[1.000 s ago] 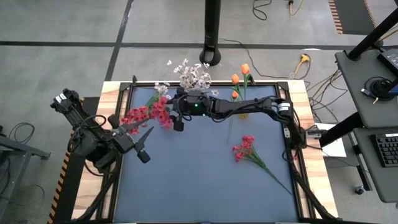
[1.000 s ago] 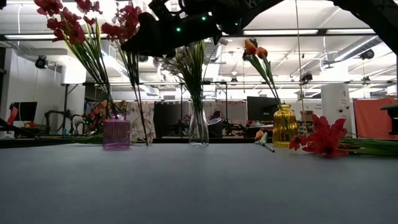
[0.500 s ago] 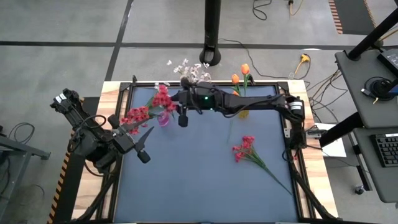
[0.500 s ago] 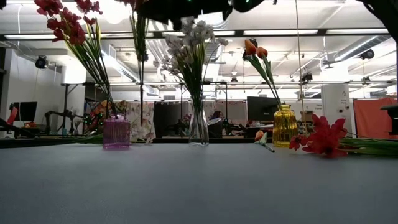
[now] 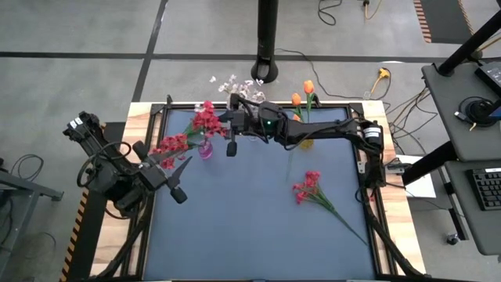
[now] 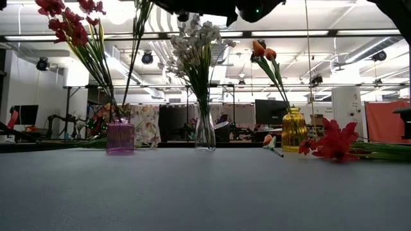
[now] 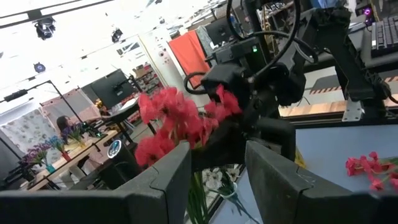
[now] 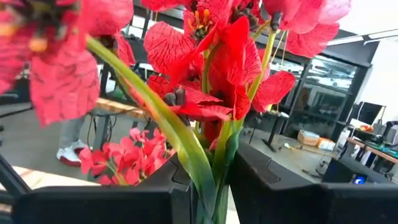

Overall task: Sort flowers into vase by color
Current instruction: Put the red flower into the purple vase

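Note:
My right gripper [image 5: 225,125] reaches over the table's far left part and is shut on a red flower spray [image 5: 207,119]. The spray's blossoms [image 8: 217,56] rise above the fingers. Its green stem [image 6: 131,58] slants down toward the pink vase [image 6: 120,136]; whether its end is inside I cannot tell. That vase holds other red flowers [image 6: 67,25]. My left gripper [image 5: 178,180] waits open at the left, pointing level at the vase, nothing between its fingers [image 7: 163,180]. Another red flower [image 5: 309,188] lies on its side on the mat at the right. My right gripper pinches the spray's green stem [image 8: 212,186], together with a long leaf, between its two fingers just below the blossom cluster. The fingers come from the table's right, tipped slightly upward, and lie across the stem. The spray stands nearly upright, lifted clear of the table.
A clear glass vase [image 6: 205,131] with white blossoms stands at the far middle. A yellow vase [image 6: 294,128] with orange buds is right of it. A loose orange bud [image 6: 270,141] lies beside the yellow vase. The near half of the mat [image 5: 250,235] holds nothing but part of the lying red flower's stem.
My right gripper has risen and gone slightly toward the table's far side, tipping its fingers upward, and carried the red spray with it. The spray's blossoms now stand higher. Its stem's lower end has swung from right of the pink vase to over it.

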Robot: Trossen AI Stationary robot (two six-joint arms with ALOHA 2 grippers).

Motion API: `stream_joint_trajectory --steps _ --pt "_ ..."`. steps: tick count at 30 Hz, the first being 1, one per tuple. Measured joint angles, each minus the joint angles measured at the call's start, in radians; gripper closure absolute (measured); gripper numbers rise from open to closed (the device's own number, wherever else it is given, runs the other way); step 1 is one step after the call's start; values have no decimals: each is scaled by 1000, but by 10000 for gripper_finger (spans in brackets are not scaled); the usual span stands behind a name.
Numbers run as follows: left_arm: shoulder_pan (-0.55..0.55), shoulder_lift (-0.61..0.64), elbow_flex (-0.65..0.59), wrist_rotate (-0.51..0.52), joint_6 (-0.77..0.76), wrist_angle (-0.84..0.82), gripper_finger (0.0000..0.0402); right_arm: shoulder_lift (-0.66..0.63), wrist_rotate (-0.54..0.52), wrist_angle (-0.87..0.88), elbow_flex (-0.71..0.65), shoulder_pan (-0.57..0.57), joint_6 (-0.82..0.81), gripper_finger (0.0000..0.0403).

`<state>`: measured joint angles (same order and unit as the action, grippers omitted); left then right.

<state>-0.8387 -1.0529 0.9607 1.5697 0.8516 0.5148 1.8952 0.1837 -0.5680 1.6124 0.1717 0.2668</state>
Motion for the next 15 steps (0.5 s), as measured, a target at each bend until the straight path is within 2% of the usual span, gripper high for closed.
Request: stream_joint_trajectory --steps 15 --pt "1 -4 0 1 -4 0 264 67 0 -47 -2 14 23 339"
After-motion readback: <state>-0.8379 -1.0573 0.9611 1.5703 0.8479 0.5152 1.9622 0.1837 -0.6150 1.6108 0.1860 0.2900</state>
